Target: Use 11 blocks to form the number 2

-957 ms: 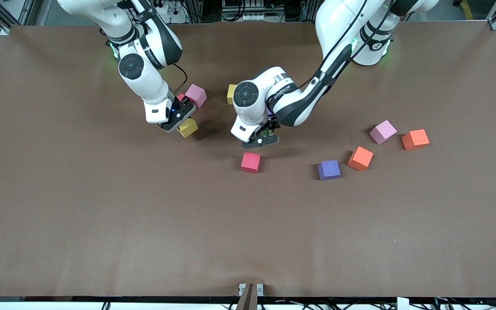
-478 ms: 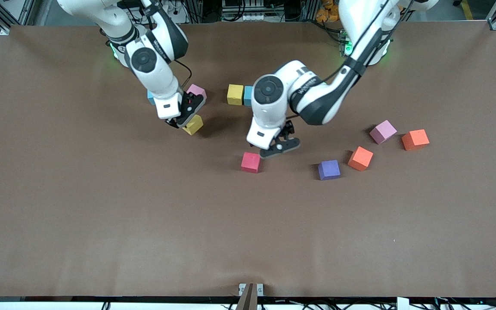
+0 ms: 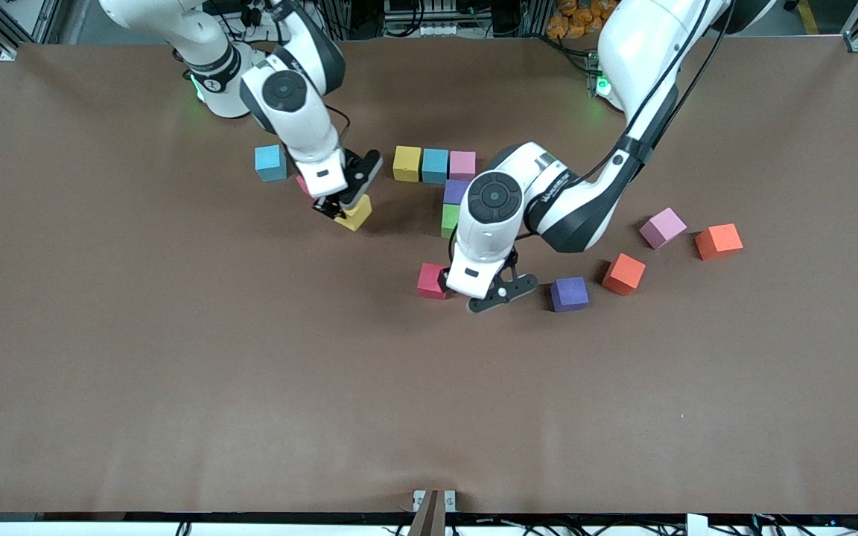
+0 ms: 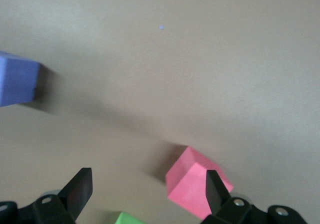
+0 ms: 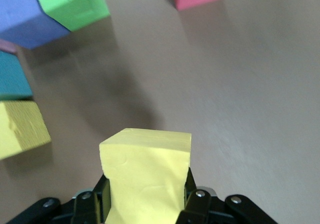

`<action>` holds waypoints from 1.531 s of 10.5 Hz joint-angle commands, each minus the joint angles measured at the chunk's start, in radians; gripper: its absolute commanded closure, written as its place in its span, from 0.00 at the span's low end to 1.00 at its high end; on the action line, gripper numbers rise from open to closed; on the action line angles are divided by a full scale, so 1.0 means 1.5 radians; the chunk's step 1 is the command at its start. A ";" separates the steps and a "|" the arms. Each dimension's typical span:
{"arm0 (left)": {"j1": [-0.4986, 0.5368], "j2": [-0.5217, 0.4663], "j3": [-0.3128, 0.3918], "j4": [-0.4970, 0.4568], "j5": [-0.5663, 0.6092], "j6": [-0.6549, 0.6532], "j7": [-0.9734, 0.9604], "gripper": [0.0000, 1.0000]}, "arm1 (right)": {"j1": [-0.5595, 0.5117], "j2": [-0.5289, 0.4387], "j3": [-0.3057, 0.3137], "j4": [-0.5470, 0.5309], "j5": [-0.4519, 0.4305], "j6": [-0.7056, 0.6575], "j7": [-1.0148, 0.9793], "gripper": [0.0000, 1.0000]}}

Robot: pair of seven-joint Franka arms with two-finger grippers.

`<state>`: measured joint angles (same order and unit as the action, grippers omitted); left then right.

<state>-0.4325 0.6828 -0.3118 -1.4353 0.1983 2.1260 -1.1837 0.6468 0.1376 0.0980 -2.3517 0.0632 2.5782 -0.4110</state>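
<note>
Five blocks make up the start of the number 2 [image 3: 442,184] near the counter [image 3: 176,372] edge where the arms are based: a yellow block [image 3: 407,163], a sky blue block [image 3: 435,165] and a pink block [image 3: 462,164] touching in a row, with a purple block [image 3: 454,191] and a green block [image 3: 449,220] stepping toward the front edge. The right claw [image 3: 345,206] is clamped on a second yellow block [image 3: 354,214], held above the counter beside that row. The left claw [image 3: 494,292] hangs with its fingers spread wide and nothing between them, just beside a red block [image 3: 432,281]. Loose toward the left arm's end lie another purple block [image 3: 570,293], two orange blocks [image 3: 623,273] and a pink one [image 3: 662,227]
</note>
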 commanded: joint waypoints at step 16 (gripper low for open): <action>0.163 -0.011 -0.014 0.013 -0.103 -0.045 -0.241 0.00 | 0.108 0.217 -0.007 0.197 -0.091 -0.003 -0.006 0.45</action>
<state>-0.1832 0.6782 -0.3329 -1.4021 0.0854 2.0688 -1.4339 0.8006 0.4399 0.0977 -2.0845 -0.0596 2.5779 -0.4138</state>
